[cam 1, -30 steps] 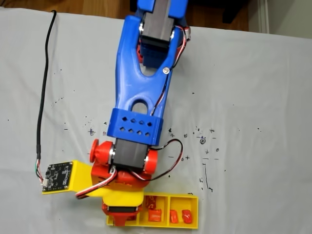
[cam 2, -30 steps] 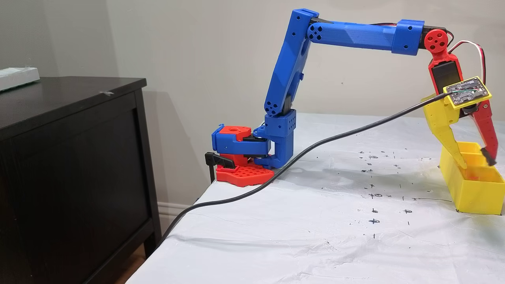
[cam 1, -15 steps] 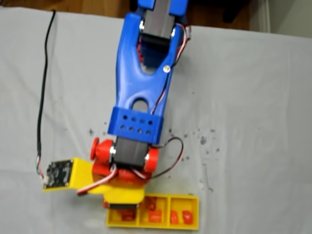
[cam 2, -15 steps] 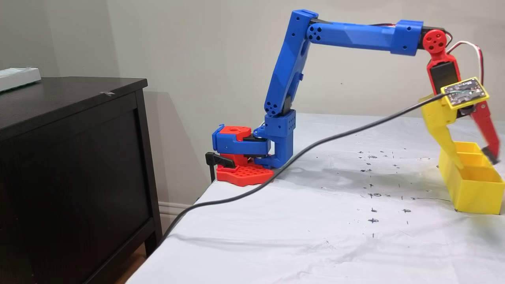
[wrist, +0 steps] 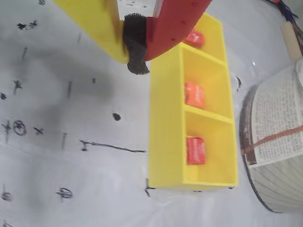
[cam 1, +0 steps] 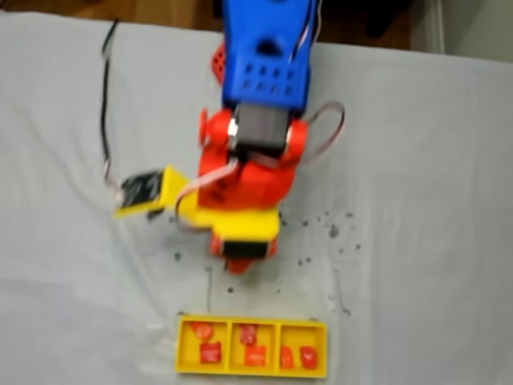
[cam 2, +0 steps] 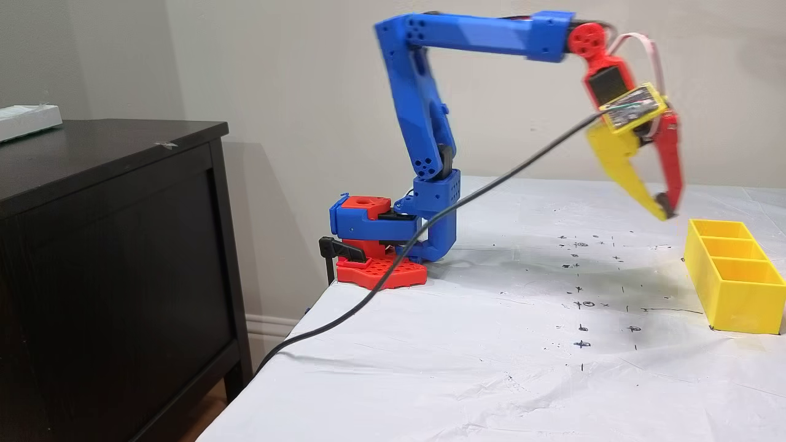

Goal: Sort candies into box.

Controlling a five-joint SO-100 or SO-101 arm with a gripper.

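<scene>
The yellow box (cam 1: 251,371) lies at the bottom of a fixed view, and each of its three compartments holds two candies, e.g. (cam 1: 210,351), (cam 1: 255,355), (cam 1: 307,355). The wrist view shows the box (wrist: 163,132) with one red candy (wrist: 195,150), one orange candy (wrist: 194,94) and one more candy (wrist: 195,38) in separate compartments. My gripper (wrist: 135,47) is shut with nothing in it, its yellow and red fingers meeting at a black pad. It hangs above the table, short of the box (cam 2: 737,301) and well higher than it, as the side fixed view shows the gripper (cam 2: 666,212).
A black cable (cam 2: 466,202) runs from the yellow circuit-board bracket (cam 1: 148,191) across the white, pen-marked table cover (cam 2: 552,344). A round newsprint-covered object (wrist: 279,146) stands beside the box. A dark cabinet (cam 2: 110,245) stands left of the table.
The arm has lifted and pulled back from over the box toward its base. The gripper, open over the box's end compartment earlier, is now shut. Both candies in that compartment now show.
</scene>
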